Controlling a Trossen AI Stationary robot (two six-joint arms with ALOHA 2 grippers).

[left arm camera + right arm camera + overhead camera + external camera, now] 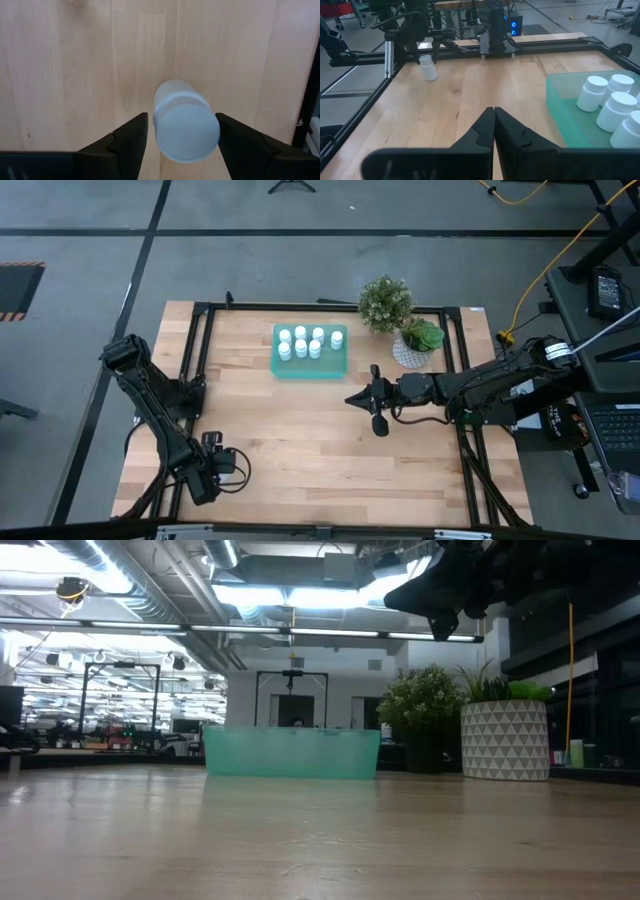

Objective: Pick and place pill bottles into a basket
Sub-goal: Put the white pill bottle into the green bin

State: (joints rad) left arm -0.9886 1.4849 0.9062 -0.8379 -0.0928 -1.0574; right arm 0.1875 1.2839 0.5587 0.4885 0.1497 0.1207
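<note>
One white pill bottle (185,125) stands on the table near its front left, between the fingers of my left gripper (181,116), which is open and points down over it. The bottle also shows in the right wrist view (427,68). In the high view my left gripper (236,470) partly hides it. The teal basket (283,367) sits at the table's far middle, with several white bottles (310,342) standing in it. My right gripper (358,398) is shut and empty, in the air just right of the basket's near right corner. My left gripper's two fingers (131,140) stand on either side of the bottle's body (165,100), coming from above. A thin gap shows at one finger. The other finger lies close against the bottle's edge, and I cannot tell whether it touches. The bottle rests on the table.
A white patterned pot (412,352) with a green plant and a bushy plant (385,302) stand at the far right, beside the basket. A black frame (200,350) runs along the table's edges. Bare wood (300,440) lies between the two grippers.
</note>
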